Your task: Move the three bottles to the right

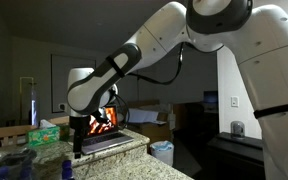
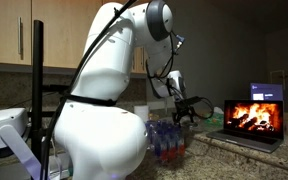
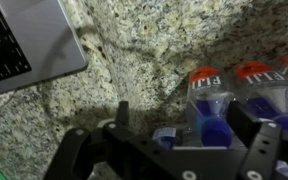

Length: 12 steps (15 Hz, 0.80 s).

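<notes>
The white arm point(image 2: 104, 100) is seen filling much of both exterior views, bent down toward the speckled granite table point(image 3: 134, 60). An open laptop point(image 2: 252, 120) showing a fire picture is stood on the table, at the right in an exterior view; only a corner of its keyboard is caught in the wrist view, at the upper left. A green tissue box point(image 1: 44, 135) and a tall slim bluish screen point(image 1: 34, 105) are seen at the left in an exterior view.

The hand point(image 3: 189, 135) is held low over the table, and its dark fingers point(image 3: 122, 118) are spread wide in the wrist view, with nothing gripped between them. The three bottles point(image 3: 246, 95) are lain or stood close together at the right of the wrist view, red bands and blue caps showing, just beside the right finger; whether they are touched cannot be told. In an exterior view the bottles point(image 2: 167, 140) are clustered left of the laptop, below the hand.
</notes>
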Tool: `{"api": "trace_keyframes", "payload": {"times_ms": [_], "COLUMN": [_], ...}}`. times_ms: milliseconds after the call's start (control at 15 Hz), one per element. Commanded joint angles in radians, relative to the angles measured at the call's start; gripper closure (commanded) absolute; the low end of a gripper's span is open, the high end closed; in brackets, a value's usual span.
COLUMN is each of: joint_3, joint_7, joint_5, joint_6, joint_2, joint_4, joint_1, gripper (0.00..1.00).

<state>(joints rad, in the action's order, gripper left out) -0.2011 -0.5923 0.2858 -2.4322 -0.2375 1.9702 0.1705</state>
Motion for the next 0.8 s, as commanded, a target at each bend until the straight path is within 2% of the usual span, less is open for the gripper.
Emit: {"api": "trace_keyframes", "payload": {"times_ms": [0,333,733], "joint_3": [-0.044,-0.067,-0.059], "joint_7": [-0.171,-0.284,-0.306], "joint_5": [-0.096,-0.167,-0.164], "joint_6": [0.005,0.091,0.242], "joint_2": [-0.053,-0.128,-0.195], "joint_4": [-0.068,-0.174,-0.283], "joint_1": [-0.022,-0.02,-0.011], "gripper": [0.0,0.0,0.0]}}
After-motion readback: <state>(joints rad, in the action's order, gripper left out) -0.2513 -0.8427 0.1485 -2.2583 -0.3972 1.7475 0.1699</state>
